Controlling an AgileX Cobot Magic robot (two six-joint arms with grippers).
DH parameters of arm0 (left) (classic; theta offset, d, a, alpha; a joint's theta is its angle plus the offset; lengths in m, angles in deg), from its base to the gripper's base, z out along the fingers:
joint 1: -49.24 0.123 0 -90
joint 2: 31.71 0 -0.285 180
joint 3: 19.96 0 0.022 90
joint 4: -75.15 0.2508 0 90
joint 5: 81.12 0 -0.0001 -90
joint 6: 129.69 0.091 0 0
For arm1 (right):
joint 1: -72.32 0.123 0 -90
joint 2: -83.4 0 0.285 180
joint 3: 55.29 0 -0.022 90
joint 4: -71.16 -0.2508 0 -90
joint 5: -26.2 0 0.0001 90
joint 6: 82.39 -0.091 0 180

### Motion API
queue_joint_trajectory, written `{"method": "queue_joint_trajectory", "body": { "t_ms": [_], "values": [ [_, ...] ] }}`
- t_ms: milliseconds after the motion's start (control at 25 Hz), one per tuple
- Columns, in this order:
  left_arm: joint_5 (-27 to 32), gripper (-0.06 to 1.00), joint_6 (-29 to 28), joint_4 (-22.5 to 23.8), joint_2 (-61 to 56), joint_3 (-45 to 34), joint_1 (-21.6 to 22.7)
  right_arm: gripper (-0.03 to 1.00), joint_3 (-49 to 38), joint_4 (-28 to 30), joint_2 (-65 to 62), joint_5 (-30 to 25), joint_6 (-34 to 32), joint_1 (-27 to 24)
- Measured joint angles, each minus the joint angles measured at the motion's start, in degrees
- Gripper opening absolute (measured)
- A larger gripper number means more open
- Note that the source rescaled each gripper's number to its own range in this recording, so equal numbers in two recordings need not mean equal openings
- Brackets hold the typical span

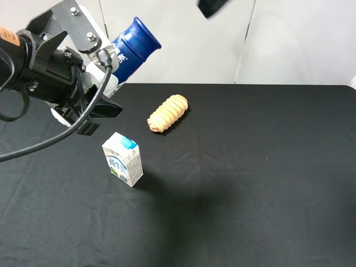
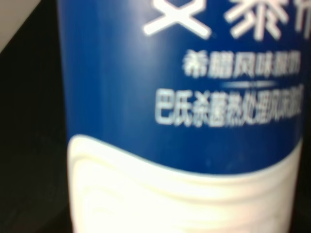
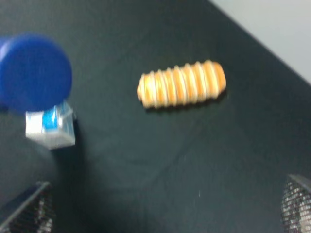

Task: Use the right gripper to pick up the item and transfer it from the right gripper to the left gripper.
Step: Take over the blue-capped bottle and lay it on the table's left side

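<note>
The left gripper [image 1: 111,80] pinches the bottle [image 1: 130,47] by its white lower body, one white-plated finger above it and a black finger below. Most of that body is hidden behind the claw, and the orange fruit picture cannot be made out. The left wrist view shows only the blurred blue label [image 2: 184,121] and white plastic, with no fingers in sight. The bottle hangs tilted in the air over the far left corner of the table [image 1: 267,183], its dark-blue cap pointing up and toward the middle. The left arm comes in from the left edge, raised, with a black cable looping beneath it. The right gripper [image 3: 160,213] is nearly out of the high view, a black piece cut off by the top of the picture. Its own camera shows two mesh-faced fingers [image 3: 24,211] spread wide with nothing between them. There is one bottle. One milk carton [image 1: 123,158] stands upright toward the left edge, and one bread roll [image 1: 168,113] lies near the far edge.
</note>
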State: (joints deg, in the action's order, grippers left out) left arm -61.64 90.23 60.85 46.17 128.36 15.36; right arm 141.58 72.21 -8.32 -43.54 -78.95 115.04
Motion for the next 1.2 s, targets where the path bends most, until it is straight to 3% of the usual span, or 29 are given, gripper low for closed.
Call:
{"method": "queue_joint_trajectory", "body": {
  "t_ms": [880, 1200],
  "values": [
    [0.1, 0.02, 0.0, 0.0, 0.0, 0.0, 0.0, 1.0, -50.1, 0.0, -46.5, 0.1, -4.1, 0.0],
    [0.1, 0.02, 0.0, 0.0, 0.0, 0.0, 0.0, 1.0, -63.6, 0.2, -66.6, 8.6, -5.4, 0.0]
  ]
}}
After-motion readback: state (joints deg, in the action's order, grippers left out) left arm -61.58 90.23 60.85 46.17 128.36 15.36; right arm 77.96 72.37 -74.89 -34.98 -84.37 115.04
